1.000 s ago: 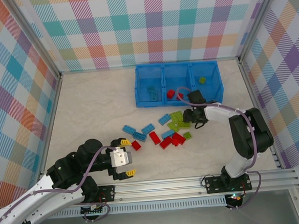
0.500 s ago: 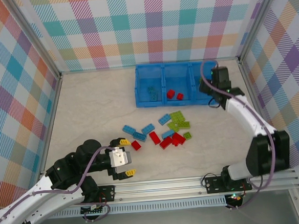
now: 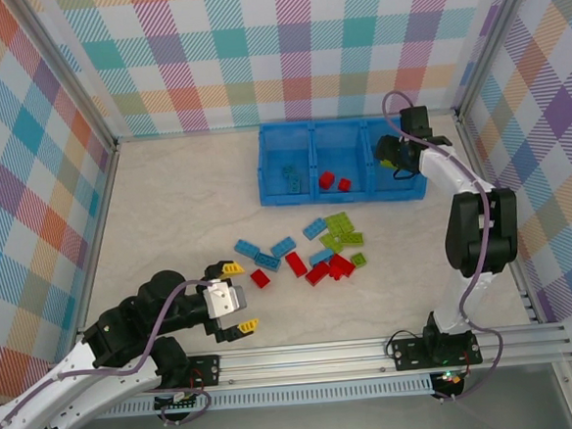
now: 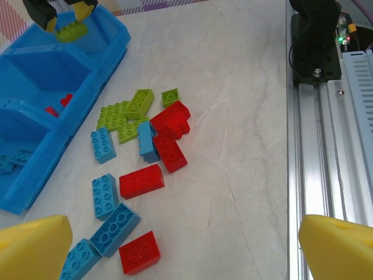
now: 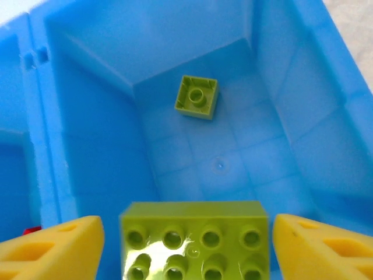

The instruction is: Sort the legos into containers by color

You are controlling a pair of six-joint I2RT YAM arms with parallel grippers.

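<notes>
The left tool (image 3: 239,297) hangs over the near left part of the bench (image 3: 167,203). Its two yellow fingers are spread as wide as they go, and there is nothing between them. The loose legos (image 3: 296,264) lie to the right of it and a bit farther away. No brick touches it. They are blue, red and green bricks, bunched in the middle of the bench, and some lean on each other.

Behind the pile sits the blue tray (image 3: 304,197), with three boxes in a row. The left box has blue bricks (image 3: 290,178) in it. The middle box has two red bricks (image 3: 327,180). The right box has one small green brick (image 5: 196,97) lying flat on its floor.

The right tool (image 5: 187,224) is above that right box. A bigger green brick (image 5: 195,242) sits between its yellow fingers, studs up. The fingers stand wider than the brick, and a gap shows beside one finger. The other finger is very close to it.
</notes>
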